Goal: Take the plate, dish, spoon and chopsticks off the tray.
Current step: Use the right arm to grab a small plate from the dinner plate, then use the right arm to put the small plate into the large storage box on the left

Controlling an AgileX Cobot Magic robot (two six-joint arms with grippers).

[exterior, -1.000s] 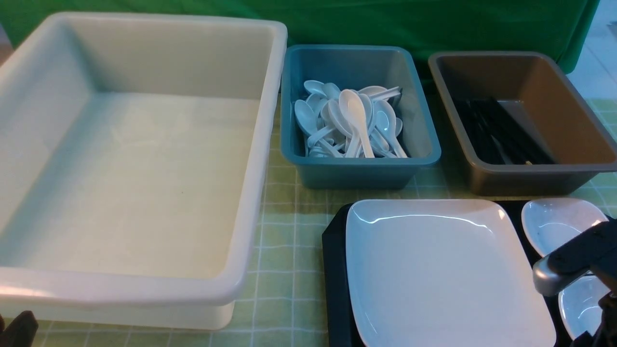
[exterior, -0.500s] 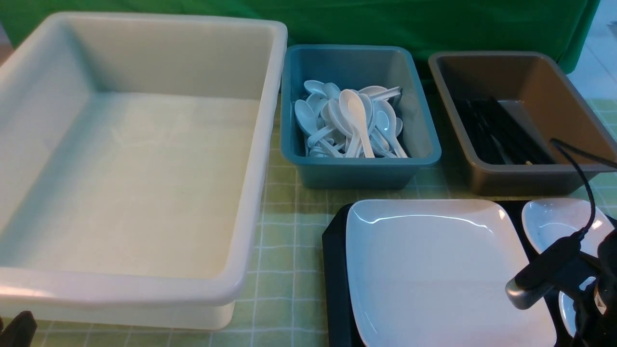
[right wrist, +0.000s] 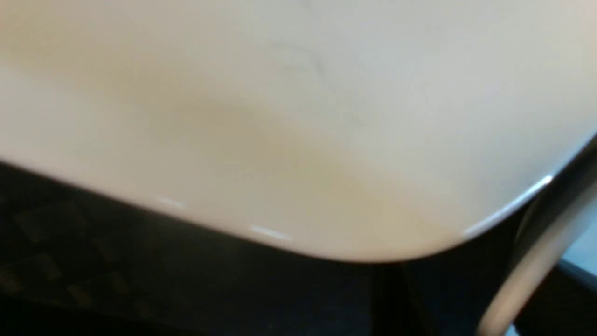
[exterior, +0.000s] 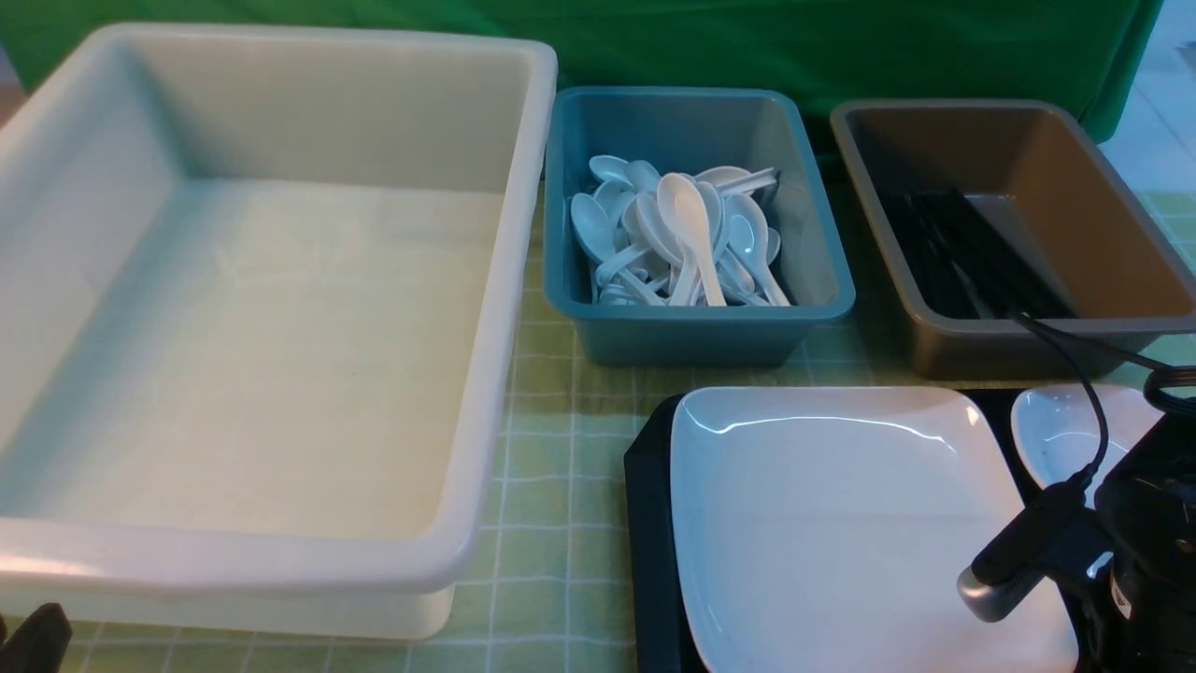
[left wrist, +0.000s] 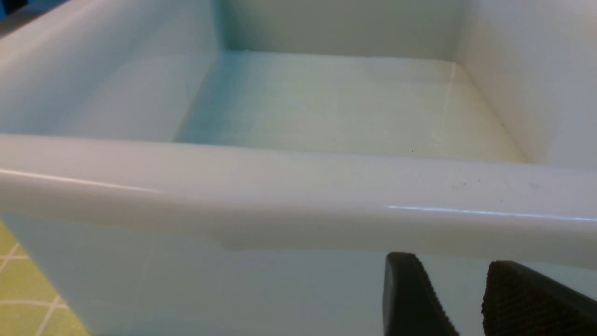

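1. The right claw hangs low over the near right corner of the large glossy white squarish plate. Its tips are still apart and closing.
2. The right wrist view is basically all plate corner with dark tray under it, but my guess is the step is grabbing the small white dish beside the plate. Get one finger under the lip and one on top, and bite deep. It's glossy, so a shallow rim pinch could let it swing or slip.
3. The plate lies flat on the left part of the dark navy-black textured plastic tray, with a small white bowl-like dish just beside it. Lift first, then go sideways, so nothing clips.
4. The left claw sits with its fingers apart, holding nothing, just outside the near wall of the big white plastic tub.
5. That tub looks like the plate's home, across the green checked desk. I can't spot a loose spoon or chopsticks on the tray.
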